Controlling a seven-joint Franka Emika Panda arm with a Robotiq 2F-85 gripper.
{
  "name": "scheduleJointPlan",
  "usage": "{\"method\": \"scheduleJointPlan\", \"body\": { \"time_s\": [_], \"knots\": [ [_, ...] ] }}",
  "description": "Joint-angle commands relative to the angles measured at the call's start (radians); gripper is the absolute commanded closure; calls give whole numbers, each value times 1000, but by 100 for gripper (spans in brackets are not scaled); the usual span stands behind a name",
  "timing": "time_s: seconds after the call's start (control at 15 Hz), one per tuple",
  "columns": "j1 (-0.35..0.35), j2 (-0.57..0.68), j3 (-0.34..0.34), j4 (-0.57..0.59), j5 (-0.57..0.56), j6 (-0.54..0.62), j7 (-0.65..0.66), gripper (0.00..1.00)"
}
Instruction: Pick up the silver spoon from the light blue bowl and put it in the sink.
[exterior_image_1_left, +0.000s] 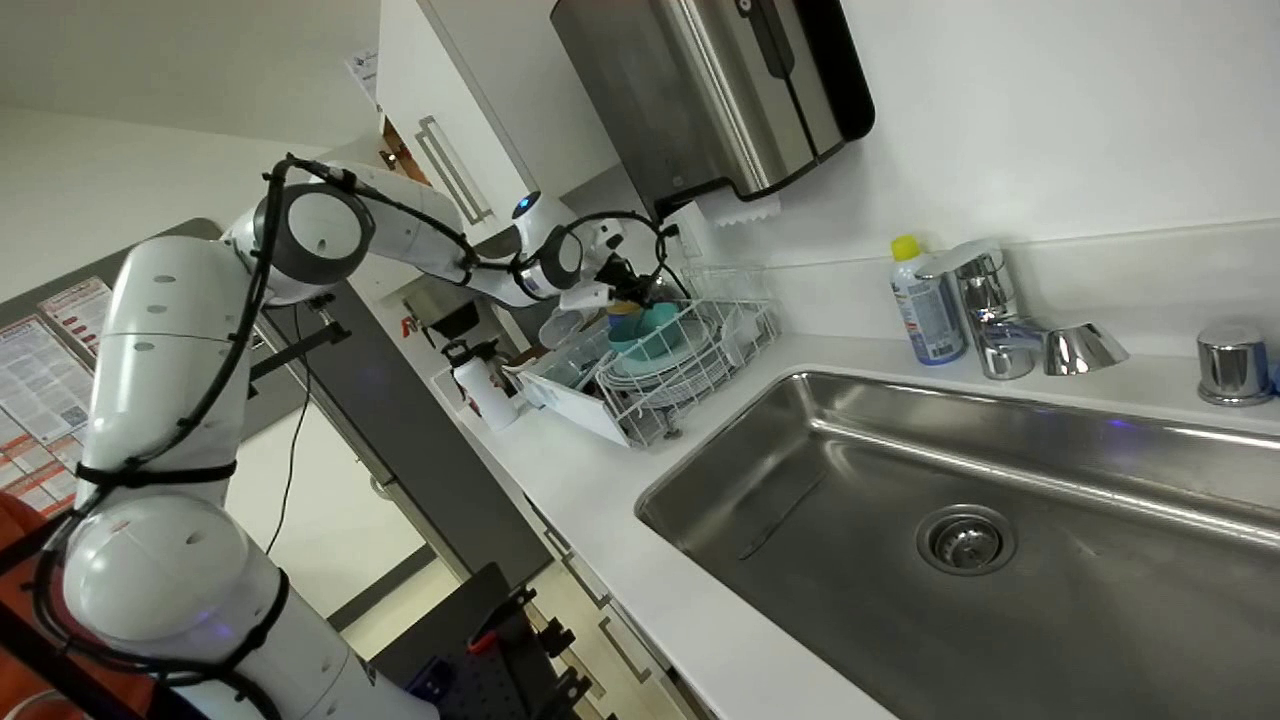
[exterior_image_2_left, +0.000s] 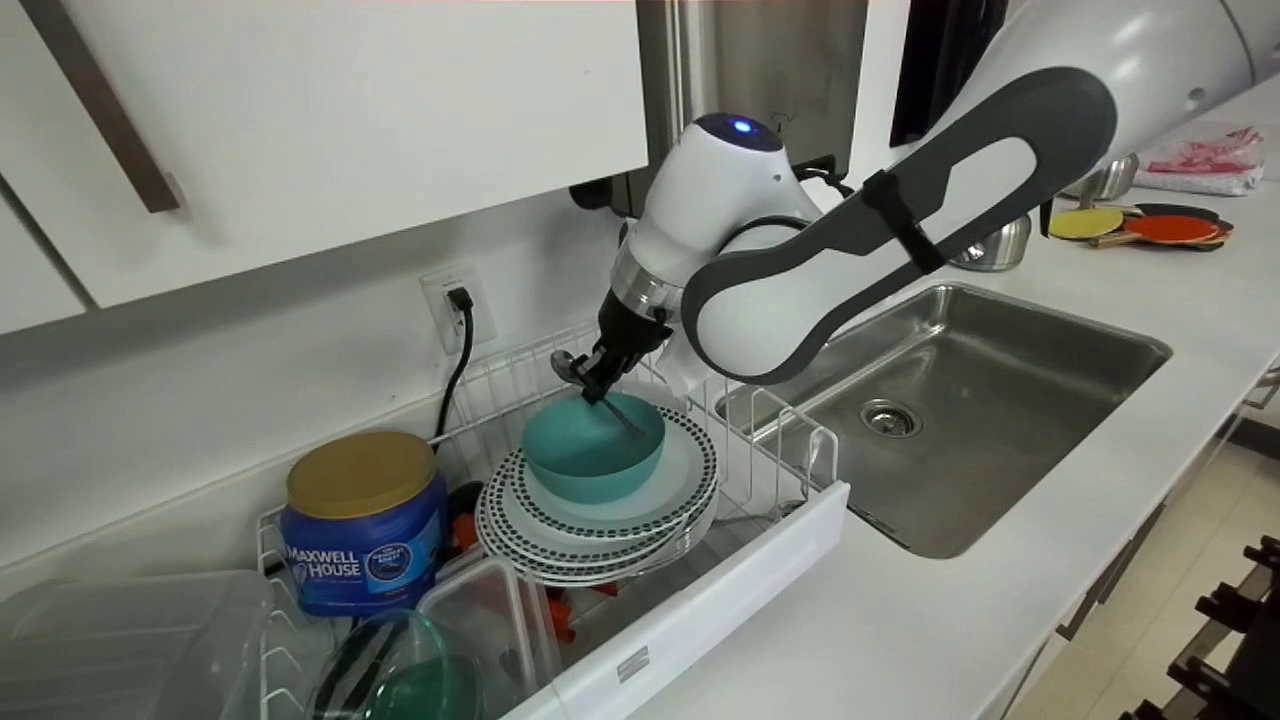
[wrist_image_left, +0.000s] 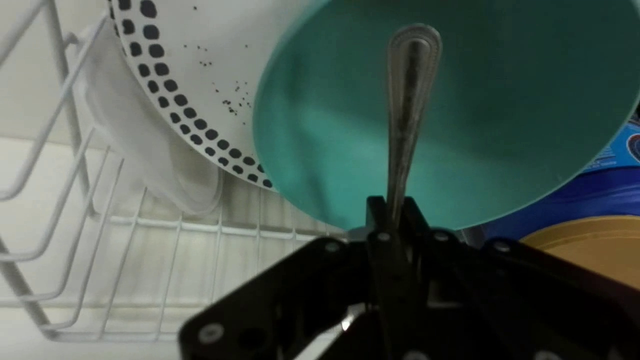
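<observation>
Black two-fingered pincer (wrist_image_left: 394, 210): together, clamped on the slim silver metal spoon (wrist_image_left: 411, 95) — my pads pinch it partway along its length.
Spoon: in an exterior view its rounded end pokes out to the left of my fingers, while its handle slants right and near, over the inside of the round teal bowl (exterior_image_2_left: 590, 465). Whether the handle's tip touches the bowl, I can't say.
Bowl's perch: the dark-dotted white plates (exterior_image_2_left: 680, 475), stacked in the white wire dish rack (wrist_image_left: 218, 229).
Blue, tan-lidded plastic coffee tub (exterior_image_2_left: 365, 550): to the left of the plates.
Large rectangular brushed-steel sink (exterior_image_2_left: 1010, 400): right of the rack, well apart from the spoon, with the rack's right-hand wires between. The chrome tap (exterior_image_1_left: 990, 300) stands along its far edge.
Spoon work done: the grasp, I judge — I have the spoon, though it isn't yet away from over the bowl.
Sink work left: raise the handle well clear, carry the spoon right past the wires, lower it into the sink and release. I'd call the task less than half finished.
</observation>
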Motion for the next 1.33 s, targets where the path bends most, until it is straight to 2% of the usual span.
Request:
{"method": "scheduleJointPlan", "body": {
  "time_s": [0.0,0.33,0.67,0.8,0.87,1.0,1.13,1.27],
  "knots": [
    [-26,-96,19,-126,49,59,19,98],
    [-70,-165,73,-231,138,222,8,98],
    [-75,-259,74,-357,193,338,19,98],
    [-61,-321,55,-431,201,387,21,98],
    [-29,-354,13,-467,195,404,35,98],
    [60,-427,-112,-550,189,421,55,98],
    [181,-481,-282,-618,175,420,75,98],
    [265,-507,-442,-666,136,415,79,98]
  ]
}}
